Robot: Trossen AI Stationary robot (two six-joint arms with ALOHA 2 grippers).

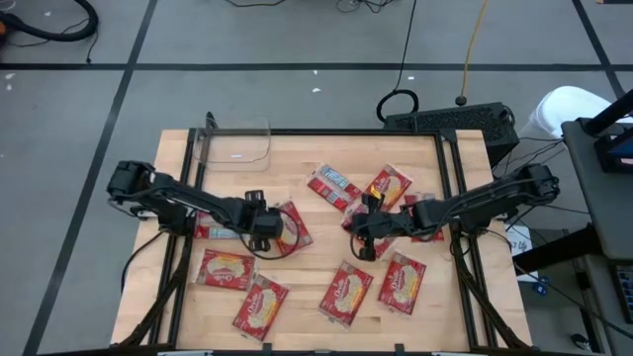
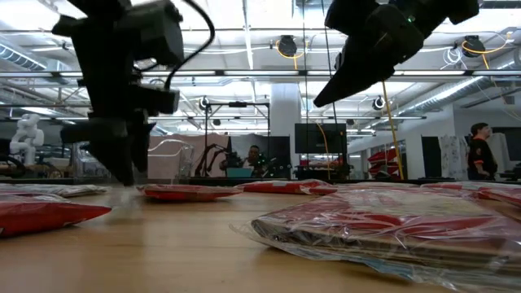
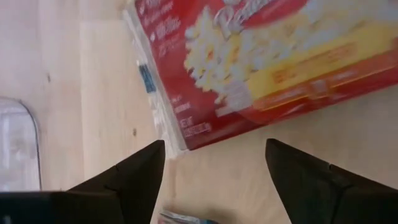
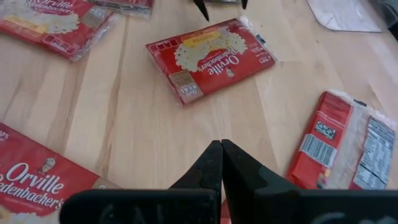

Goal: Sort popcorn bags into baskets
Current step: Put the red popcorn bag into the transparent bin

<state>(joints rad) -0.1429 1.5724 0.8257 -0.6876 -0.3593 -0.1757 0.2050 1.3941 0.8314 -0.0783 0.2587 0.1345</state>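
Currently the small clear plastic rectangular bin [image 1: 235, 142] sits at the far left corner of the wooden table [image 1: 307, 257], partly overhanging the far edge. Nothing is visible inside it; no packet rests within its low walls.

All the flat red popcorn packets with yellow-cream popcorn pictures lie loose on the table top. Four lie along the near edge: one at near left [image 1: 226, 268], one beside it [image 1: 260, 305], one near the middle [image 1: 345, 294], one toward the right [image 1: 402, 282]. Two more lie toward the far side, near the table's middle [image 1: 333, 186] [image 1: 388, 185].

Left gripper [image 1: 265, 231] hangs over the left half of the table, fingers spread wide apart and holding nothing. A red packet [image 3: 261, 62] lies flat on the wood just beyond its fingertips, not between them.

Right gripper [image 4: 221, 155] is over the middle of the table, fingers pressed together, empty. A red packet [image 4: 208, 57] lies on the wood ahead of it, apart from the fingertips.
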